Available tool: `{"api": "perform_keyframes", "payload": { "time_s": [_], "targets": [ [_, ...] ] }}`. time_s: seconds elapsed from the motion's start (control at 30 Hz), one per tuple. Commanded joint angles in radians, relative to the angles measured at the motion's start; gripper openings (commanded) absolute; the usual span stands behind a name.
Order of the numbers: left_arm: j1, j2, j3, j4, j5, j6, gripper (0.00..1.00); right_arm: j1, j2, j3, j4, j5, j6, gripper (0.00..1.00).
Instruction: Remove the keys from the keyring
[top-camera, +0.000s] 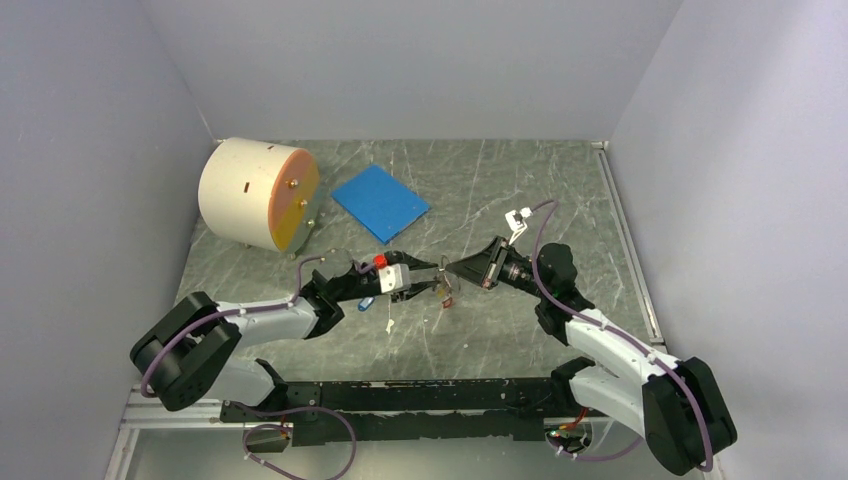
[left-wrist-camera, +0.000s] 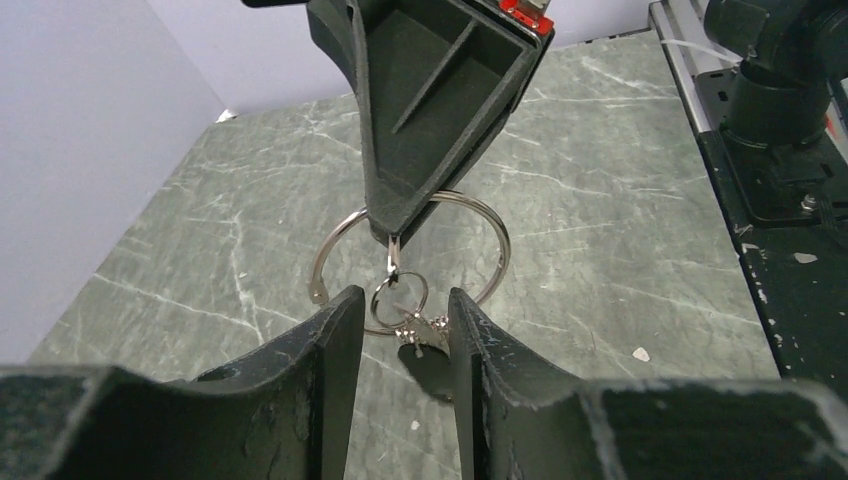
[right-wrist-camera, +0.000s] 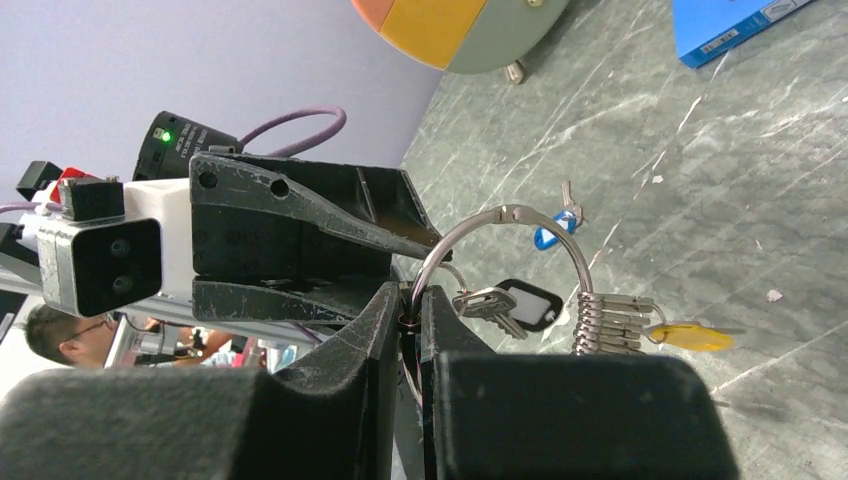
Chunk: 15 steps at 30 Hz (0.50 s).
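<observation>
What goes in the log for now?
right claw: shut on thin silver wire keyring | left claw: straddling small key | keyring: midair

A robotics lab test cell: plain lavender partition walls (top-camera: 400, 60) box in a green marble-patterned tabletop (top-camera: 480, 190). Two robot arms (top-camera: 260, 320) are bolted to a black mounting rail (top-camera: 420, 392) along its near edge. Purple cables (top-camera: 537, 270) loop loose, and a bespectacled person (right-wrist-camera: 60, 335) shows beyond.

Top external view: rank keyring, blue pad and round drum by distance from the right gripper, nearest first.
1. keyring: at the fingertips of the right gripper, mid-table.
2. blue pad: farther back, to the left.
3. round drum: far left, near the back wall.
</observation>
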Motion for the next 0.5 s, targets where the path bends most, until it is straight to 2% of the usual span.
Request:
{"api": "perform_keyframes", "payload": {
  "time_s": [0.0,0.27,0.47],
  "targets": [
    [0.003,0.007,0.048,0.026,0.037,-0.039,0.41,-0.002,-0.019,0.061,0.006,-0.005,-0.031,0.0],
    [0.002,0.016,0.068,-0.004,0.034,-0.045,0.39,0.004,-0.021,0.087,-0.061,0.009,-0.051,0.0],
    [0.001,0.038,0.08,-0.014,0.045,-0.046,0.28,0.03,-0.035,0.135,-0.17,0.046,-0.113,0.0]
  ]
}}
